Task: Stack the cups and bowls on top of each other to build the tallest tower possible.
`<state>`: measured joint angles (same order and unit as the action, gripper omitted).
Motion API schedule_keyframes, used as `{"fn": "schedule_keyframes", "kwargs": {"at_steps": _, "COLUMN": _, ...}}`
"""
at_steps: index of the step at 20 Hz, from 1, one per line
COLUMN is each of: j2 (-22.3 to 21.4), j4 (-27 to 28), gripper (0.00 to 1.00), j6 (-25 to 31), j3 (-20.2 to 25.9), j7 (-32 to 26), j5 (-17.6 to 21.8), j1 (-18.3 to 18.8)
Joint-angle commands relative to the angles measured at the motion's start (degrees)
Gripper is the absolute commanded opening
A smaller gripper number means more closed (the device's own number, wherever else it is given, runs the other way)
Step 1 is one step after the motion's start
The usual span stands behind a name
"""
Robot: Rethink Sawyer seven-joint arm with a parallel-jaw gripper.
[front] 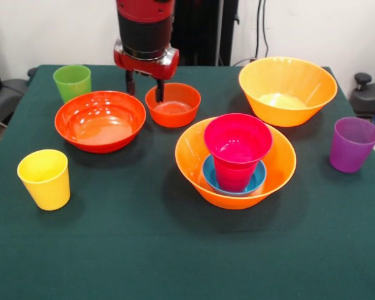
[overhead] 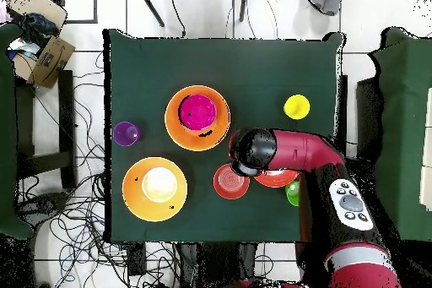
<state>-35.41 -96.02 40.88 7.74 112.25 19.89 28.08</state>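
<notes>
My gripper [front: 145,89] hangs open above the table, just in front of the small red-orange bowl [front: 175,106]. Both fingers are higher than its rim, one of them toward the wide shallow red-orange bowl [front: 100,122]. The tower stands in a large orange bowl [front: 194,164]: a blue bowl [front: 257,178], a crimson-pink cup [front: 234,176] upright in it, and a magenta bowl [front: 237,140] on top. Loose cups are green [front: 72,81], yellow [front: 45,178] and purple [front: 353,144]. In the overhead view the wrist [overhead: 246,151] hides the fingers beside the small red-orange bowl [overhead: 229,183].
A second large orange bowl [front: 287,87] stands alone at the back right, also seen as the large orange bowl [overhead: 135,192] from above. The arm [overhead: 316,162] covers part of the wide bowl [overhead: 274,181] and the green cup [overhead: 292,194]. Cables and boxes lie around the table.
</notes>
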Motion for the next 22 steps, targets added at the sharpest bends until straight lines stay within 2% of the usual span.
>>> {"fn": "schedule_keyframes", "kwargs": {"at_steps": 1, "j2": -0.1, "j4": -6.4, "gripper": 1.00, "j6": -2.9, "j3": 3.3, "j7": -4.3, "j5": 2.9, "j1": 1.9}}
{"fn": "schedule_keyframes", "kwargs": {"at_steps": 3, "j2": -0.4, "j4": -7.2, "gripper": 1.00, "j6": -3.2, "j3": 3.2, "j7": -4.2, "j5": 3.3, "j1": 2.2}}
{"fn": "schedule_keyframes", "kwargs": {"at_steps": 11, "j2": 5.9, "j4": -2.7, "gripper": 1.00, "j6": -5.4, "j3": 2.8, "j7": -1.9, "j5": 4.4, "j1": 1.8}}
{"fn": "schedule_keyframes", "kwargs": {"at_steps": 22, "j2": 7.9, "j4": -2.5, "gripper": 1.00, "j6": -7.9, "j3": 1.9, "j7": 1.0, "j5": 3.6, "j1": 0.6}}
